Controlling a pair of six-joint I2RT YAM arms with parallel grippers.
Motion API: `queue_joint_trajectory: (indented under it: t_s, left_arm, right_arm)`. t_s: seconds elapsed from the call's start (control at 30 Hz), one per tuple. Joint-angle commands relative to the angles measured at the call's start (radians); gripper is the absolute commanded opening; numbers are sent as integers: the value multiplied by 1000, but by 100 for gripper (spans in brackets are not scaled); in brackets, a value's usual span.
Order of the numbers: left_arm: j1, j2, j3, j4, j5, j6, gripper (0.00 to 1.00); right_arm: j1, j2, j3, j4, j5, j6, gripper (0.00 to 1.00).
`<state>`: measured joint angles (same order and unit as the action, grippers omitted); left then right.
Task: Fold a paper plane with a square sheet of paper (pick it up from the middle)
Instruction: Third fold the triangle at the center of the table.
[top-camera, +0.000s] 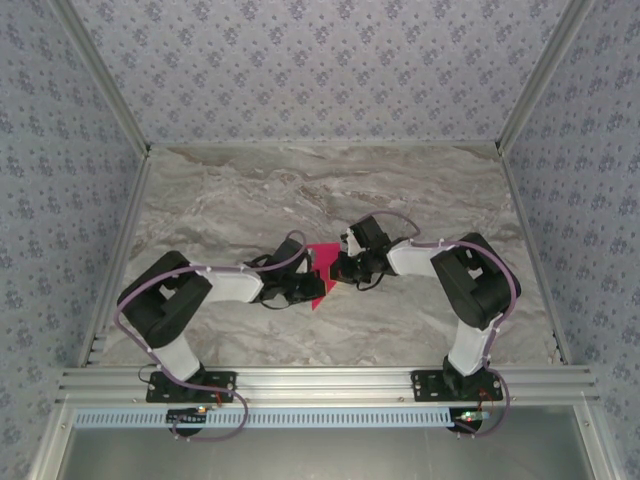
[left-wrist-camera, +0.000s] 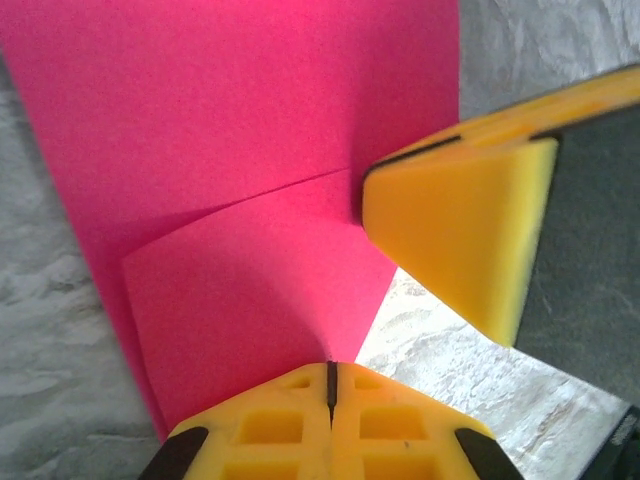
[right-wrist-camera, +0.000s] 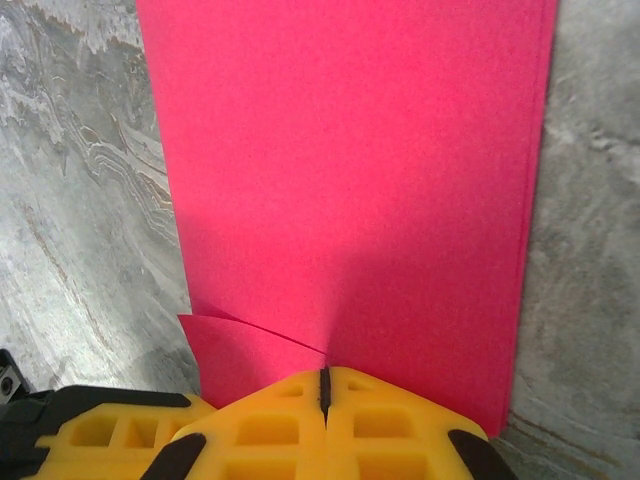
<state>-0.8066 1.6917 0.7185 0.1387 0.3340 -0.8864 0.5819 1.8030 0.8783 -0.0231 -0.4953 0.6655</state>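
Observation:
The square sheet of paper (top-camera: 320, 272) is bright magenta-pink and sits between the two grippers at the middle of the table. My left gripper (top-camera: 306, 287) is shut on its near left edge. In the left wrist view the yellow jaws (left-wrist-camera: 331, 366) meet with the paper (left-wrist-camera: 250, 150) running out of their seam, one layer overlapping another. My right gripper (top-camera: 340, 268) is shut on the opposite side; in its wrist view the jaws (right-wrist-camera: 324, 372) pinch the sheet (right-wrist-camera: 350, 170), and a folded flap (right-wrist-camera: 235, 345) lies to the left.
The marble-patterned table (top-camera: 250, 190) spreads around the arms, with aluminium frame rails (top-camera: 330, 380) along the near edge and patterned walls (top-camera: 320, 60) on three sides. The right gripper's yellow finger (left-wrist-camera: 460, 230) crowds close to the left one.

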Motion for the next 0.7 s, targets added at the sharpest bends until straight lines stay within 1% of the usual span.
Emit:
queue_joint_trajectory:
  t_s: [0.0, 0.1, 0.33, 0.47, 0.57, 0.67]
  left_arm:
    - [-61, -6, -19, -269, -8, 99, 3]
    - [-92, -10, -38, -296, -15, 100, 2]
    - [-122, -59, -153, -226, -24, 22, 2]
    - [-137, -99, -188, -223, -28, 4, 1]
    - [-141, -143, -197, -241, -32, 6, 1]
    - [-140, -215, -155, -300, -58, 36, 2]
  right_arm:
    - [-28, 74, -16, -124, 141, 18, 0]
    - [-35, 83, -15, -130, 148, 27, 0]
    - [-42, 87, -19, -132, 153, 31, 0]
    - [-45, 88, -19, -136, 154, 31, 0]
    - [-46, 85, -21, -138, 152, 31, 0]
    - [-45, 78, -21, -125, 125, 36, 0]
